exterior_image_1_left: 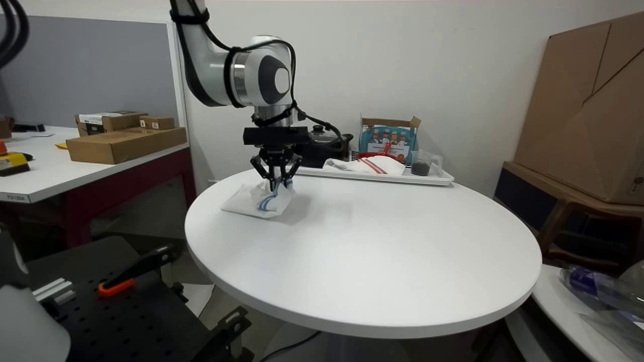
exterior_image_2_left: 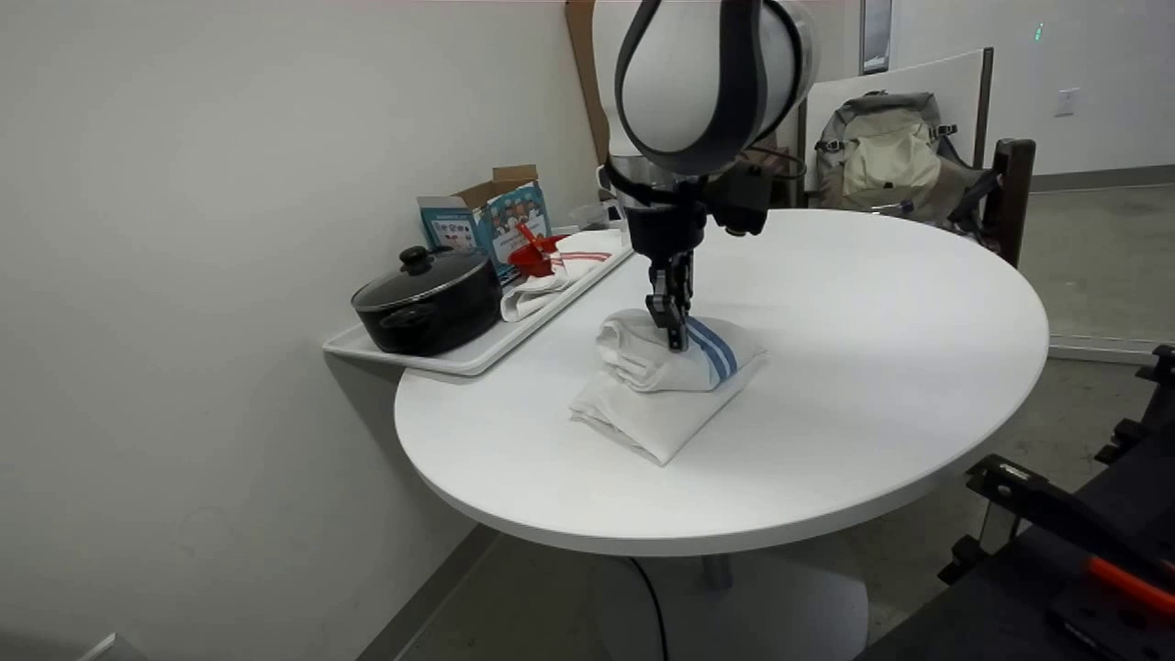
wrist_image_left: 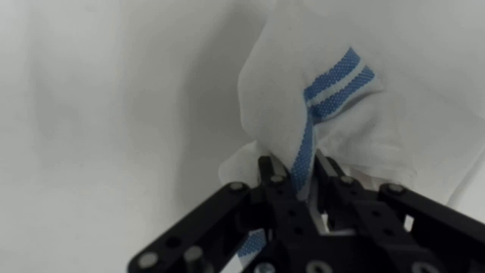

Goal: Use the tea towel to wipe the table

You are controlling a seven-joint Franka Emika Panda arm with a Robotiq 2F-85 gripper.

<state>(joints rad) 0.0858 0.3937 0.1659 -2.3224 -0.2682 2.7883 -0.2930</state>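
While arm (exterior_image_1_left: pixel 214 70) bends vertically down over table (exterior_image_1_left: pixel 372 251), jaws grip tea towel (exterior_image_2_left: pixel 656 381).

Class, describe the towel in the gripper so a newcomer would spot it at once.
Find the round white table. On it lies a folded white towel, bunched where the gripper pinches it. Its blue stripes set it apart from the red-striped cloth on the tray.
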